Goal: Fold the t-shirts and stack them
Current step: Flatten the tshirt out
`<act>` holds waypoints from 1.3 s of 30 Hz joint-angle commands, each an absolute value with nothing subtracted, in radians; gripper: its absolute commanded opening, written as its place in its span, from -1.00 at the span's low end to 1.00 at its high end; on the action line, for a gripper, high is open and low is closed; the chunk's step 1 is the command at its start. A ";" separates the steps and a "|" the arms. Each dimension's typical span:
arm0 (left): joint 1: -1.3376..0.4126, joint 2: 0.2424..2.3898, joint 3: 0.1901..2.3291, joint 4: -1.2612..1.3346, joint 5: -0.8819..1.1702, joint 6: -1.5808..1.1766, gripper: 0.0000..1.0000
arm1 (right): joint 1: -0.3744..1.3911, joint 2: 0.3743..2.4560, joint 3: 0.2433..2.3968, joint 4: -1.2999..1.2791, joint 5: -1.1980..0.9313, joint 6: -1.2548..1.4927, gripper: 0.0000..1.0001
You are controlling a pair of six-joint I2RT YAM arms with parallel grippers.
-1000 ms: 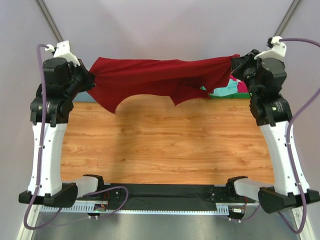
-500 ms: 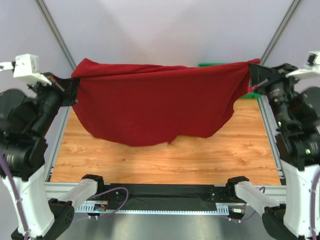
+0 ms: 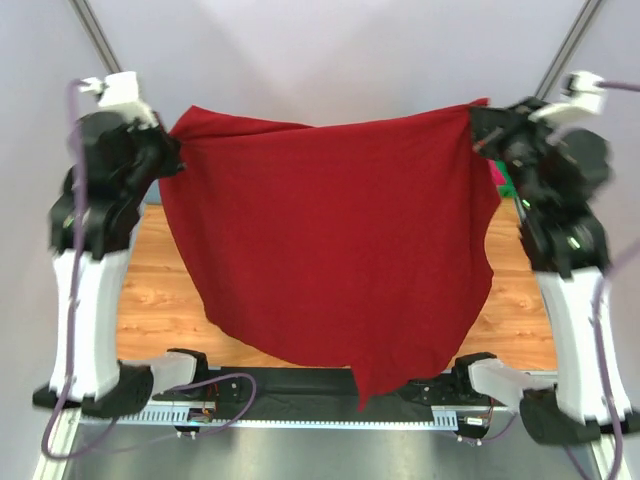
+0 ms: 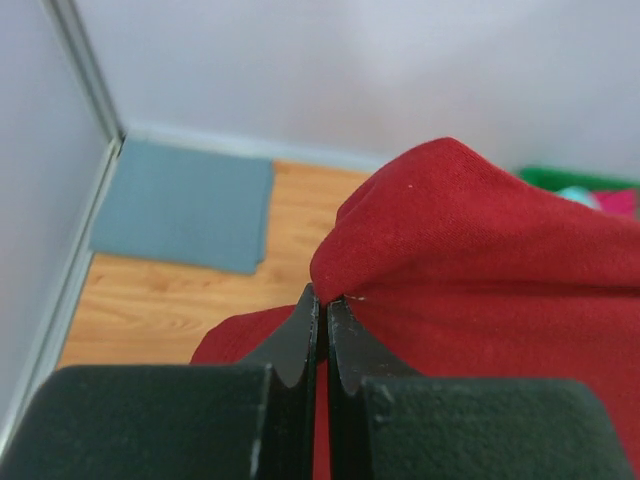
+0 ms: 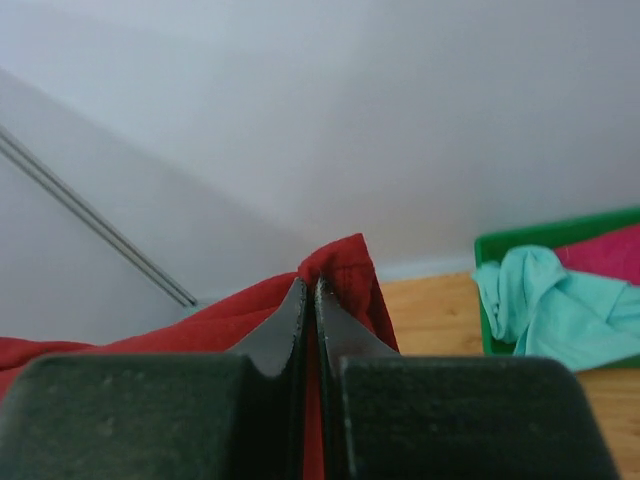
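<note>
Left end effector (image 4: pixel 322 295) and right end effector (image 5: pixel 308 285) stay clenched on the upper corners of the dark red soft cloth t-shirt (image 3: pixel 330 240). It now hangs spread wider and longer, covering the wooden desk (image 3: pixel 150 295) to its near edge.

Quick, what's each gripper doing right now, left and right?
Left gripper: closed, holding one top corner of the dark red t-shirt.
Right gripper: closed, holding the same shirt's other top corner.

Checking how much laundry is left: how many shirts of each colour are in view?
dark red shirt: 1
slate grey-blue shirt: 1
mint green shirt: 1
pinkish-red shirt: 1
Total: 4
</note>
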State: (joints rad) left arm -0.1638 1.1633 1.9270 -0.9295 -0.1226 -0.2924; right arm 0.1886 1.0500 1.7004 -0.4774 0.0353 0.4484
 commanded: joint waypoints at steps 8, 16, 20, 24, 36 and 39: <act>-0.103 1.632 1.842 -0.798 -0.235 -0.086 -1.00 | 0.184 1.533 1.612 -0.201 0.072 0.391 -1.00; -0.034 2.206 2.300 -0.918 -0.304 -0.086 -0.79 | 0.184 2.041 1.980 -0.273 0.055 0.382 -0.83; -0.028 2.244 2.372 -0.928 -0.383 -0.124 0.40 | 0.187 2.247 2.329 -0.548 0.044 0.393 -0.39; -0.026 2.126 2.217 -0.942 -0.417 -0.158 0.78 | 0.187 2.240 2.384 -0.759 0.118 0.388 -0.05; -0.014 1.398 1.244 -0.982 -0.356 -0.552 0.55 | 0.320 1.648 1.554 -0.810 0.038 0.410 -0.03; 0.021 1.341 1.089 -0.992 -0.327 -0.638 0.55 | 0.382 1.554 1.418 -0.827 0.031 0.393 -0.03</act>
